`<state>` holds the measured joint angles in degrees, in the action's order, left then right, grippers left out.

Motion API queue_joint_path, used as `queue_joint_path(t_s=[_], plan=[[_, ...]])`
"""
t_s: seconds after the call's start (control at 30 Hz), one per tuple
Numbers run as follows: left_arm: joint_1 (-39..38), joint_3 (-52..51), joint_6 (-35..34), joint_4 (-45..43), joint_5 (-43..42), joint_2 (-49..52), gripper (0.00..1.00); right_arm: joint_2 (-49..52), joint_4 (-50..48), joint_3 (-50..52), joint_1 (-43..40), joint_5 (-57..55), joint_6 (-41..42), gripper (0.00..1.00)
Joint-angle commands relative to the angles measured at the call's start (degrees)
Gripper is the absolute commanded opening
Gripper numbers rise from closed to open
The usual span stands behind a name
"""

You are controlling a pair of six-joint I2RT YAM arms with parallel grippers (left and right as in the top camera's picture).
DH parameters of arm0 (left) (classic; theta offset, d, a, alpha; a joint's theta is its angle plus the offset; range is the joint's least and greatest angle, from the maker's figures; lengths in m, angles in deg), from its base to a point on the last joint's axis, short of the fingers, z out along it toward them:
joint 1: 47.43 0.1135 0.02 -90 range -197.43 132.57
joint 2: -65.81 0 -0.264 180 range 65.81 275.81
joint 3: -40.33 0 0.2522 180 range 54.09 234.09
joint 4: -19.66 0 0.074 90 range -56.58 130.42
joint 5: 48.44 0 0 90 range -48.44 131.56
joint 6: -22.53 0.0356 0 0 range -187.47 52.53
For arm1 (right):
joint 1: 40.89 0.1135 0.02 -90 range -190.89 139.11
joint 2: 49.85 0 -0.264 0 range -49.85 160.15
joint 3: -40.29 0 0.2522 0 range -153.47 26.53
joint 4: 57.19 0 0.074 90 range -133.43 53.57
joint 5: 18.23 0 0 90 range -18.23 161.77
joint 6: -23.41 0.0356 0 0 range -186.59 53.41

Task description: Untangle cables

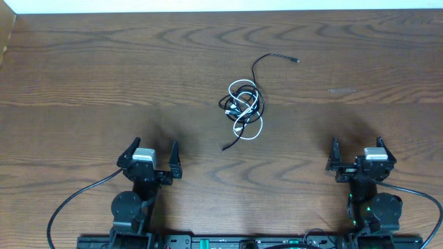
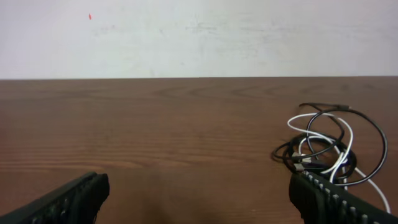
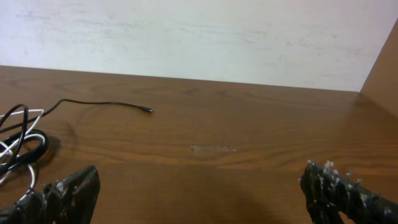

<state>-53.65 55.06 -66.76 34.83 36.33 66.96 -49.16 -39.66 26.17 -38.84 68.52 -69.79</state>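
Note:
A tangle of thin cables (image 1: 243,105), black ones and one white, lies on the wooden table at the middle. One black end (image 1: 277,58) trails up and right to a small plug. The tangle also shows at the right of the left wrist view (image 2: 323,149) and at the left edge of the right wrist view (image 3: 18,140). My left gripper (image 1: 150,153) is open and empty near the front left, well short of the tangle. My right gripper (image 1: 358,153) is open and empty near the front right. Both sets of jaws (image 2: 199,196) (image 3: 205,193) hold nothing.
The wooden table (image 1: 104,76) ends at a white wall (image 2: 199,37) at the back. A wooden side panel (image 3: 382,68) stands at the far right. Thick black arm cables (image 1: 76,200) run from the arm bases at the front edge.

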Motion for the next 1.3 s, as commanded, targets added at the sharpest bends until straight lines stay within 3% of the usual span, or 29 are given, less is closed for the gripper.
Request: queue_joint_path(t_s=[0.0,0.3,0.47,0.8,0.93,1.1,1.27], plan=[[-0.2,1.0,-5.7,4.4,-1.2,0.2,0.98,-0.3,-0.3,0.0,-0.1,0.4,-0.1,0.99],[-0.2,3.3,-9.8,11.3,-1.0,1.2,0.98,0.7,0.3,0.0,-0.1,0.2,2.0,0.99],[-0.2,6.8,-11.5,13.1,1.4,7.6,0.98,3.8,0.3,-0.3,-0.1,0.1,3.9,0.99],[-0.2,19.3,-11.6,14.2,0.7,27.4,0.98,23.5,1.9,-11.2,-0.1,0.3,4.0,0.99],[-0.2,27.3,-12.0,26.2,-0.8,31.6,0.98,37.4,13.5,-23.5,-0.1,0.4,5.0,0.99],[-0.2,32.7,-19.1,36.1,-0.8,32.2,0.98,48.4,26.5,-33.4,-0.1,2.0,5.1,0.99],[-0.2,38.4,-20.0,45.6,-2.1,33.1,0.98,56.4,37.9,-40.7,-0.1,2.1,5.1,0.99]])
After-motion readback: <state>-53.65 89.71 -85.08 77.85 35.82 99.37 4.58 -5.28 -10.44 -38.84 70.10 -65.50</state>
